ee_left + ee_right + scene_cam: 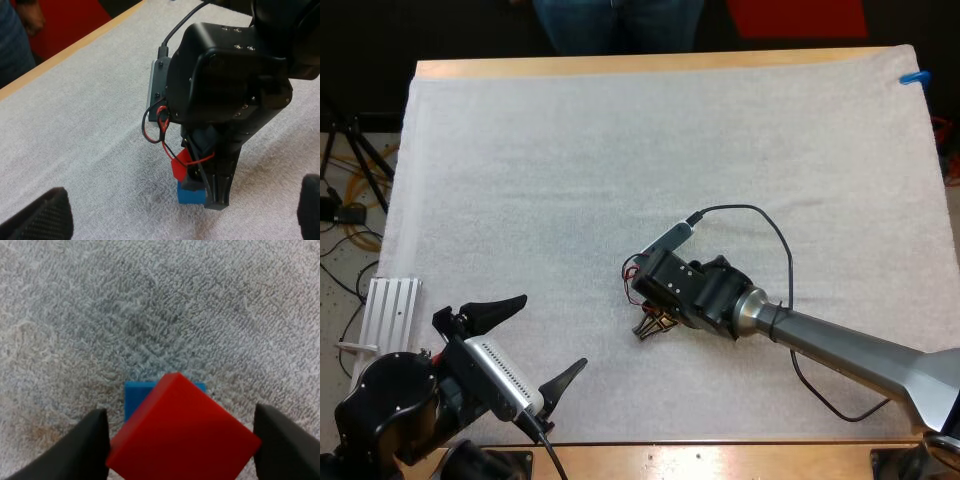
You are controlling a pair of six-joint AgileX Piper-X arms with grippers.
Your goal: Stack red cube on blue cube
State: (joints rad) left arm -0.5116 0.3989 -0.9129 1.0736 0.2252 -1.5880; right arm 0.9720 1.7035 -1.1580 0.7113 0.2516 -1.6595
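Near mat edge: left gripper point(551, 330), fingers spread wide, holding nothing. Mid-mat: right gripper point(653, 326) clamped on red cube point(182, 435), gripped corner to corner, turned askew directly over blue cube point(191, 195); contact between cubes unclear. Beyond white mat point(570, 170), at far side of table point(620, 66): person's legs point(620, 22).

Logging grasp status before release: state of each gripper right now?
Left gripper: open, holding nothing.
Right gripper: shut on the red cube, over the blue cube.
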